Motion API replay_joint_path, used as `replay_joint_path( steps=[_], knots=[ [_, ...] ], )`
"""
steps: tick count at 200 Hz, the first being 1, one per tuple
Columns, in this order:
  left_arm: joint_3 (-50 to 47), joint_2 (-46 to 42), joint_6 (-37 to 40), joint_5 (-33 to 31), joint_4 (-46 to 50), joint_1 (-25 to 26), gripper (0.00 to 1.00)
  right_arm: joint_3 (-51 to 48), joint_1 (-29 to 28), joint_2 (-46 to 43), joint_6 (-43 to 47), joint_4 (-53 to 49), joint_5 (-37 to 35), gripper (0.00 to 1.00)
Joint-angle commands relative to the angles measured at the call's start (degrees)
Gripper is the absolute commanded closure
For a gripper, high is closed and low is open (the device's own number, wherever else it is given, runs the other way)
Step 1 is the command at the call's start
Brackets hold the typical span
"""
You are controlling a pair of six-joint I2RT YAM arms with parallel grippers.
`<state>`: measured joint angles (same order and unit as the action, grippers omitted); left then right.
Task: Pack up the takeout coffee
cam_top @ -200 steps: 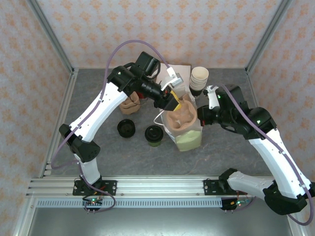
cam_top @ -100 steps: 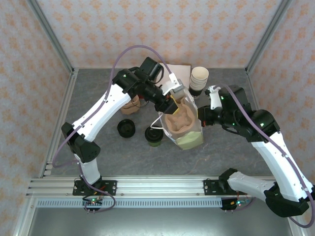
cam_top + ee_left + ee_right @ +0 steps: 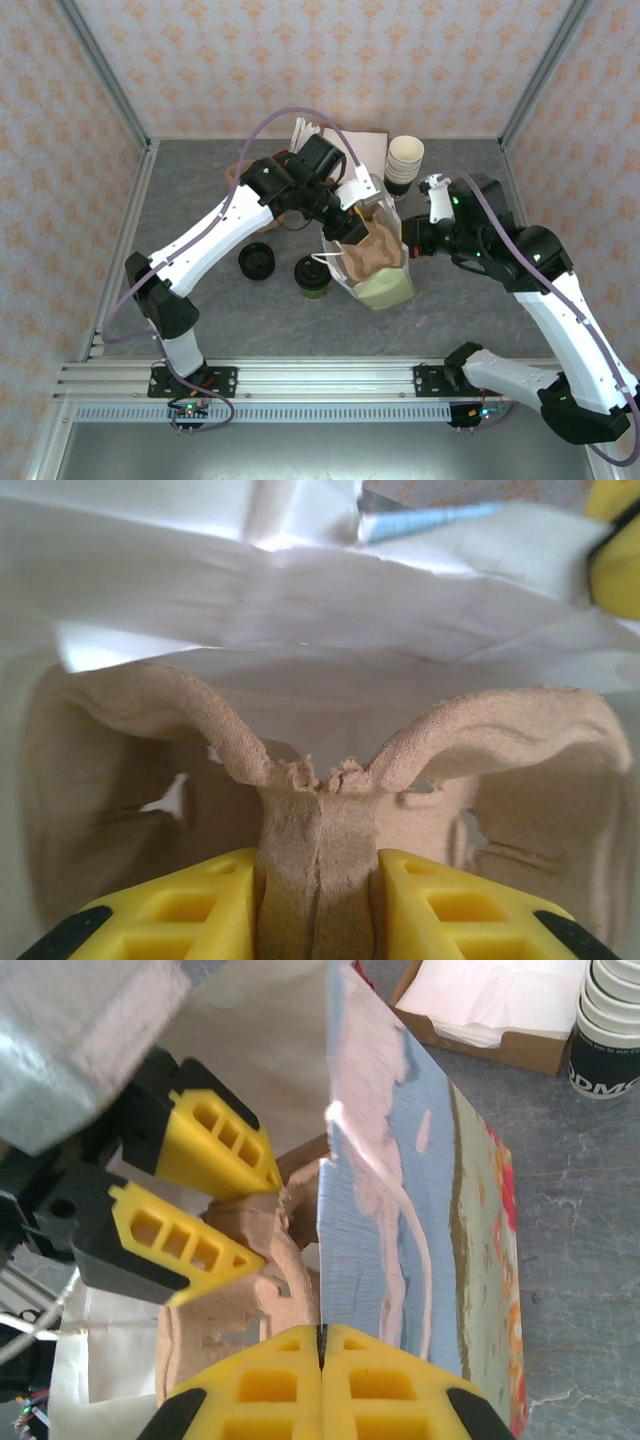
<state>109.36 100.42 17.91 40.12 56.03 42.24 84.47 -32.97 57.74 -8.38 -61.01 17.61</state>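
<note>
You are clenching your left fingers (image 3: 190, 915) on the centre ridge of the brown moulded-pulp cup carrier (image 3: 300, 810) inside the printed paper bag (image 3: 400, 1160), pinching the bag's rim with your right fingers (image 3: 260, 1385), while the lidded olive-green paper cup (image 3: 312, 276) is standing on the grey worktop (image 3: 450, 320) just beside the bag.

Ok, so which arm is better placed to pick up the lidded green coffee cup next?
Probably left. The takeout coffee stands left of the paper bag, nearer that arm, though the left gripper must first release the cardboard carrier. The right gripper is pinching the bag's wall, steadying it.
</note>
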Motion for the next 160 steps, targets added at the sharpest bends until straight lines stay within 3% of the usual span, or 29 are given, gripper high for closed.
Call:
replay_joint_path(
  steps=[1, 83, 160],
  knots=[
    [-2.4, -3.6, 0.7, -2.9, -4.5, 1.0, 0.67, -1.2, -0.4, -1.3, -3.2, 3.1, -1.7, 1.0],
    [-7.6, -6.7, 4.5, -10.2, -6.9, 3.3, 0.67, -7.8, -0.2, -2.3, -9.0, 8.9, 0.0, 1.0],
    [-0.8, -1.1, 8.7, -14.3, -1.3, 4.7, 0.67, -8.5, 0.1, -1.7, -10.0, 10.1, 2.9, 1.0]
  ],
)
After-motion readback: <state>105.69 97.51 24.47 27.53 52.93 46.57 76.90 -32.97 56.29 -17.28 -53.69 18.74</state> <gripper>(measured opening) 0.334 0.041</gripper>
